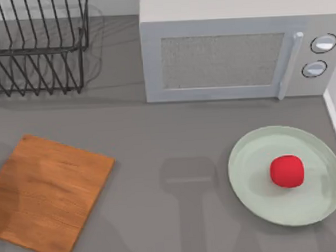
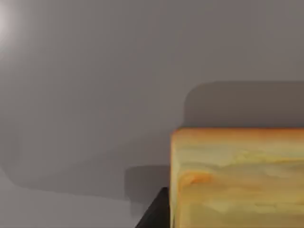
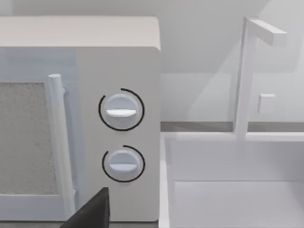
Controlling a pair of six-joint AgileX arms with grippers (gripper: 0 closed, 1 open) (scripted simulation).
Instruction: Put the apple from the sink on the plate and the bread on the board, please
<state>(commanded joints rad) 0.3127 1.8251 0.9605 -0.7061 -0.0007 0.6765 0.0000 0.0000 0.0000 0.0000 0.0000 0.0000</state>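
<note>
The apple (image 1: 287, 171) already sat on the plate (image 1: 254, 181); the bread (image 2: 237, 180) filled your left wrist view, grip unclear, so you wanted it lowered flat mid-board (image 1: 48, 192).

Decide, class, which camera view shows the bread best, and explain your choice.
The left wrist view: the bread sits close up there, showing its pale golden side and browner top edge, cut off by the picture's border. The top view gives the board bare, and the right wrist view faces the microwave and sink.
</note>
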